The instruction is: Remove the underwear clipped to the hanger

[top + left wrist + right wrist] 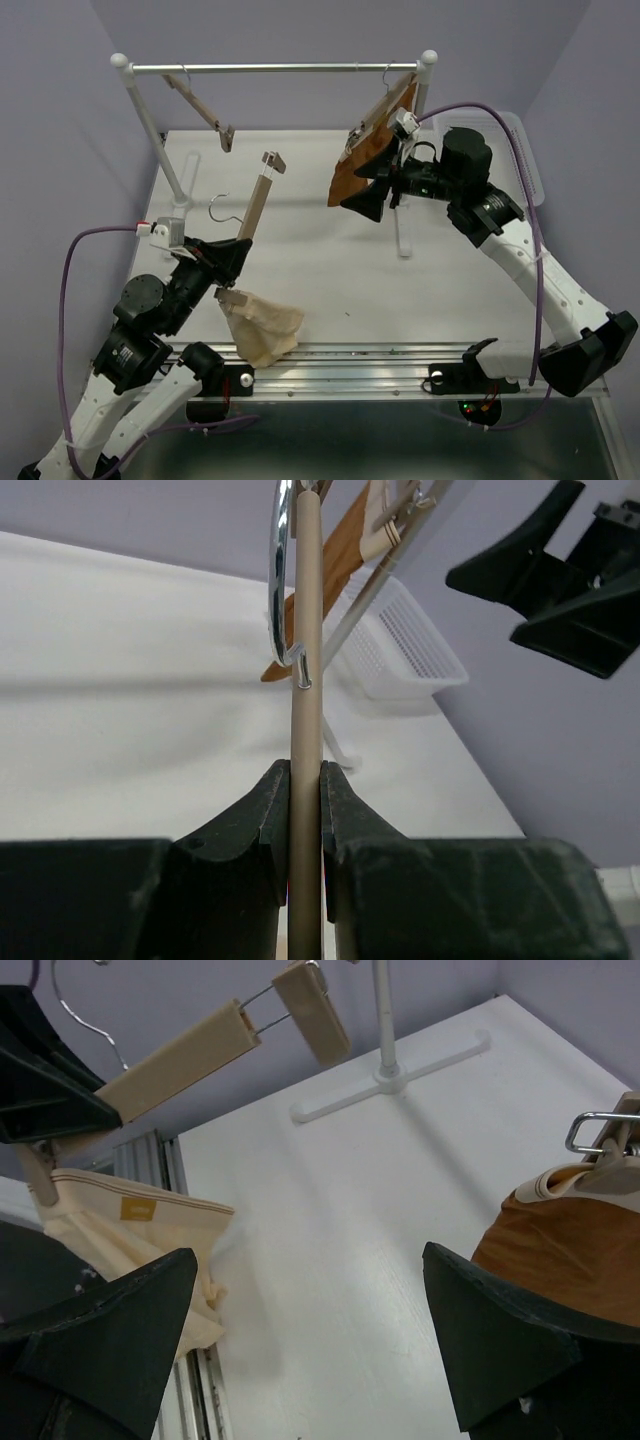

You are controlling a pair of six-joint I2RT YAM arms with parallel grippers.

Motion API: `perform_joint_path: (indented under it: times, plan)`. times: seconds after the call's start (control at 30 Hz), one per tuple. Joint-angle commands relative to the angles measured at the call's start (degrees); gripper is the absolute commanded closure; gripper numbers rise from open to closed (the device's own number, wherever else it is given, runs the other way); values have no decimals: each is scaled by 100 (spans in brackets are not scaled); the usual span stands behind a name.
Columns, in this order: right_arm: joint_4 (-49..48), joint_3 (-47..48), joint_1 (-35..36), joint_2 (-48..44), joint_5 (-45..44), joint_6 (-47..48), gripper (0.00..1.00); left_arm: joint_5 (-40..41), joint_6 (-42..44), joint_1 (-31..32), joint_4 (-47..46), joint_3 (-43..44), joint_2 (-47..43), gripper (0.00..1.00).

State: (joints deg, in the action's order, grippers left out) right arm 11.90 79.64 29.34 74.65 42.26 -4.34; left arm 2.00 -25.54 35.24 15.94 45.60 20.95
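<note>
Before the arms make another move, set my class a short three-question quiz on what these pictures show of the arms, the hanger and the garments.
1. True or false: the left claw is shut on the slim light-wood bar hanger.
2. Choose one. The pale cream scalloped underwear is: A) hanging from one end clip of that hanger, B) held in the other arm's claw, C) hung on the metal rail.
3. Fill the gap: the right claw, near the orange-brown garment, has its jaws ____.

Key: 1 true; 2 A; 3 open.
</note>
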Motion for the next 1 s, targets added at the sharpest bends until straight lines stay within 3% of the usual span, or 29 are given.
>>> perform_joint_path:
  times: [0.0, 0.07, 0.2, 0.23, 0.37, 0.5, 0.97]
  plan:
    - [-785, -264, 36, -337, 219, -673, 0, 906, -548, 0, -943, -253, -205, 100]
    - [-1039, -343, 36, -232, 649, -1085, 0, 1074, -838, 0, -1242, -429, -205, 100]
    - [-2154, -589, 220, 285, 2450, -1866, 0, 1812, -1339, 0, -1918, -728, 31, 100]
    - [-2200, -581, 291, 400, 2471, -1938, 0, 1856, -1427, 0, -2294, -824, 110, 100]
    - [-1263, -160, 529, 962, 1515, -1755, 0, 2258, -1681, 0, -2746, -764, 637, 100]
    - [-1050, -290, 529, 1174, 785, -2352, 0, 2769, -1928, 0, -2947, -684, 1059, 100]
    - [-742, -607, 529, 1508, 82, -2764, 0, 4229, -2076, 0, -3799, -210, 2307, 100]
